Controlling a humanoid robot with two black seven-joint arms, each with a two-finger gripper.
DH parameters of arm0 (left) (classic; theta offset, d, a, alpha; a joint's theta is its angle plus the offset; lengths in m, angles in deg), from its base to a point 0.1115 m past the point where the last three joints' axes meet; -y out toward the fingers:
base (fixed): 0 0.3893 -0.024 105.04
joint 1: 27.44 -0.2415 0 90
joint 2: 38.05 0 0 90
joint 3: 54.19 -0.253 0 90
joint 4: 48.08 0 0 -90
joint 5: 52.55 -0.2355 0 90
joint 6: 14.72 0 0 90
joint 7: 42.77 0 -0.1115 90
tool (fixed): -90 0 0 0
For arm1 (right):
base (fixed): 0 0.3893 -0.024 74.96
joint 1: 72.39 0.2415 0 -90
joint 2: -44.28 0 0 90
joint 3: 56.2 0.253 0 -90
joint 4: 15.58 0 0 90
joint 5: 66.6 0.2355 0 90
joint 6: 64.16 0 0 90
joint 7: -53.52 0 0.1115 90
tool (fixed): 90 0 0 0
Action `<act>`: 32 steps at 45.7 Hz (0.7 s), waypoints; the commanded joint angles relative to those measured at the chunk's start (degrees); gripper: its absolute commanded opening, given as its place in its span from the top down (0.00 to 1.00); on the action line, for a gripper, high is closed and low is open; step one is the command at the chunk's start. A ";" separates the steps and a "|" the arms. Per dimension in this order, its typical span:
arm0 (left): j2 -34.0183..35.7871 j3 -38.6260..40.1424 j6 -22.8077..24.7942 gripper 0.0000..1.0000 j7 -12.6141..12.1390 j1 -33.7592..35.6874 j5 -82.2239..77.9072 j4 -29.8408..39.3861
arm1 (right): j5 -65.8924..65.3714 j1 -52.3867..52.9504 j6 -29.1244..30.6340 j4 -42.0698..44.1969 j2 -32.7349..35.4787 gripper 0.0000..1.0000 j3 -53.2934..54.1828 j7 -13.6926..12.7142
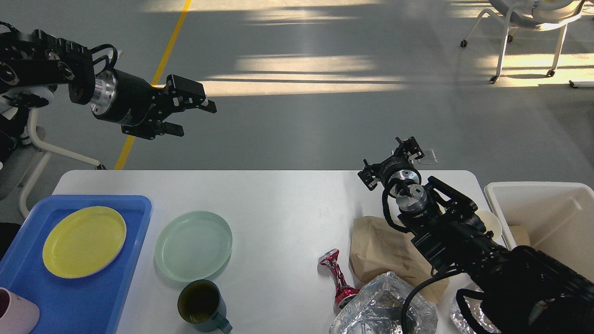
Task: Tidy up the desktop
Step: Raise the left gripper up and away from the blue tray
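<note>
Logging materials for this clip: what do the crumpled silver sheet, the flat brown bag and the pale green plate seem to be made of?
Crumpled silver sheet: aluminium foil by its look, with mirror-bright creases. Flat brown bag: kraft paper, matte, softly wrinkled. Pale green round plate: probably glass or translucent plastic, smooth and slightly frosted with faint concentric rings; the view leaves it open which.

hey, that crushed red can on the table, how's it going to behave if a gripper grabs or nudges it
The red can looks crushed at its waist, so it is probably empty and light. It lies on its side on the desktop, so a nudge may skid or spin it. Dented metal may give further under a squeeze.
</note>
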 commanded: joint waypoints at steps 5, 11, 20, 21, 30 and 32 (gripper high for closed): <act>-0.40 -6.36 3.27 0.03 0.07 11.79 -0.40 6.22 | 0.00 0.00 0.04 0.04 0.00 0.00 0.00 0.00; -3.29 -9.19 11.61 0.03 -0.02 16.72 -0.84 7.10 | 0.00 0.00 0.04 0.04 0.00 0.00 0.00 0.00; -4.53 -10.15 19.34 0.03 -0.02 22.96 -5.41 8.16 | 0.00 0.00 0.04 0.04 0.00 0.00 0.00 0.00; -4.53 -10.24 19.34 0.03 -0.02 23.58 -5.58 8.51 | 0.00 0.00 0.04 -0.05 0.00 0.00 0.00 0.00; -4.44 -12.44 19.34 0.03 -0.11 29.91 -8.13 11.32 | 0.00 0.00 0.04 -0.05 0.00 0.00 0.00 0.00; -4.44 -12.53 19.34 0.03 -0.20 31.05 -9.71 11.76 | 0.00 0.00 0.04 -0.05 0.00 0.00 0.00 0.00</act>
